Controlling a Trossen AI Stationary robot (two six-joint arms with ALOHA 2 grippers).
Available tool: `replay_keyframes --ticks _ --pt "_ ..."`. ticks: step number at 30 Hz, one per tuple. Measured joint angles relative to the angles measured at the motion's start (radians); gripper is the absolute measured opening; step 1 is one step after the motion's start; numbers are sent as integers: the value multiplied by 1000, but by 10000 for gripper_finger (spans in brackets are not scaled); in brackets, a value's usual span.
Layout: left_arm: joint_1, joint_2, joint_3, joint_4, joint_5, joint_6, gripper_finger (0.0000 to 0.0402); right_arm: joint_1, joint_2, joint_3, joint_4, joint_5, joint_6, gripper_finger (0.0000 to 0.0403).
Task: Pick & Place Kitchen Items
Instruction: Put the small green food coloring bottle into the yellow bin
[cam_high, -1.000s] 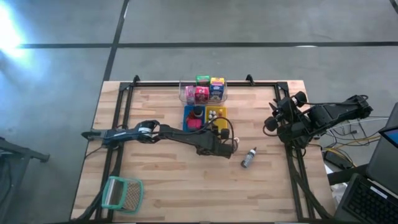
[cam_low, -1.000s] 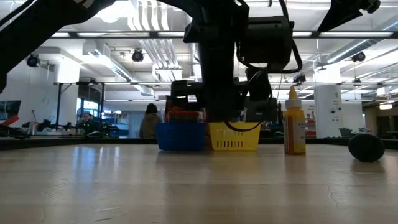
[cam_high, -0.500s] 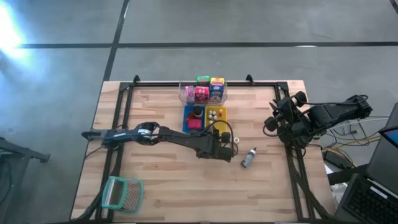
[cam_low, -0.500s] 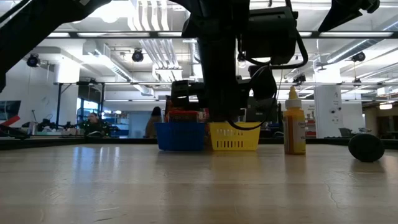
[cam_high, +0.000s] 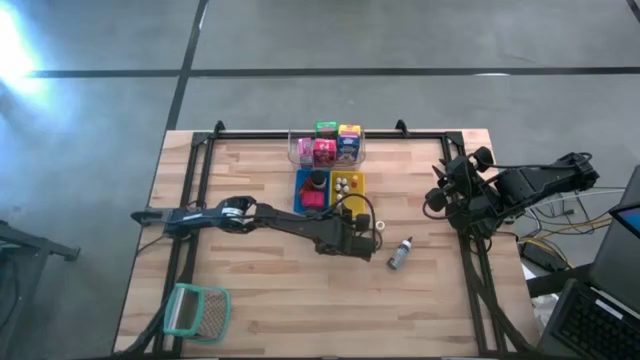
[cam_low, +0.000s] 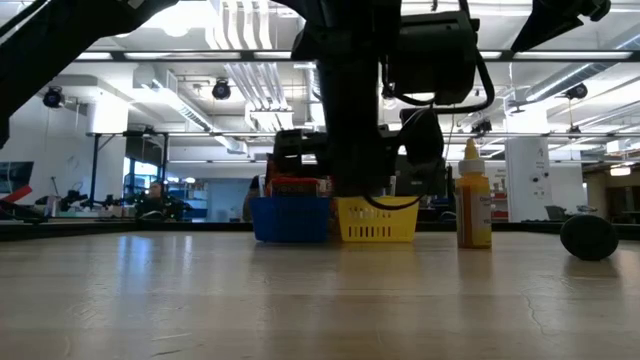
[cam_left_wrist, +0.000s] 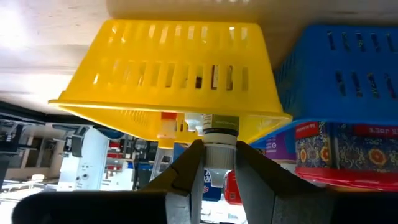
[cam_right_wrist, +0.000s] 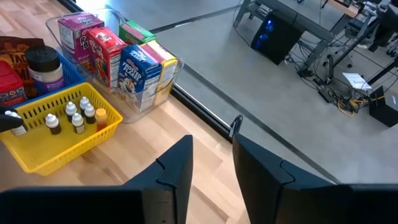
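My left gripper (cam_high: 371, 233) (cam_left_wrist: 219, 153) hovers just near of the yellow tray (cam_high: 356, 193) (cam_left_wrist: 155, 68), shut on a small pale bottle (cam_left_wrist: 219, 138) with a greenish band. Several more tiny bottles (cam_right_wrist: 73, 114) stand in that tray. The blue tray (cam_high: 300, 190) holds a dark jar (cam_right_wrist: 43, 67) and a pink packet. Coloured boxes (cam_high: 327, 147) stand upright in the clear tub. A grey bottle (cam_high: 400, 254) is on the table right of my left gripper; in the low view it (cam_low: 473, 205) stands upright. My right gripper (cam_high: 437, 198) (cam_right_wrist: 211, 148) waits open at the right edge. My left gripper pinches the small pale bottle between its two fingers (cam_left_wrist: 186, 177), which close on the white part (cam_left_wrist: 217, 160) just behind the greenish band. The fingers come level from the table's near side toward the yellow tray. The bottle sticks out past the fingertips, lifted clear of the table.
A teal-rimmed mesh basket (cam_high: 196, 310) lies at the near left corner. A dark frame rail (cam_high: 330, 131) runs round the table top. A dark round thing (cam_low: 588, 237) sits at the right in the low view. Bare wood shows near of the trays.
My left gripper has shifted a little toward the table's near side, staying shut on the small bottle, and has then held still. The right arm has not moved.
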Motion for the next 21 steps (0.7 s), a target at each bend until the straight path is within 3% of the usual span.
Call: replay_keyframes --ticks 12,21 --pt "-1 0 -55 2 16 5 84 0 0 0 0 0 -15 92" --pt "-5 0 -63 97 10 8 85 0 0 0 2 0 -16 72"
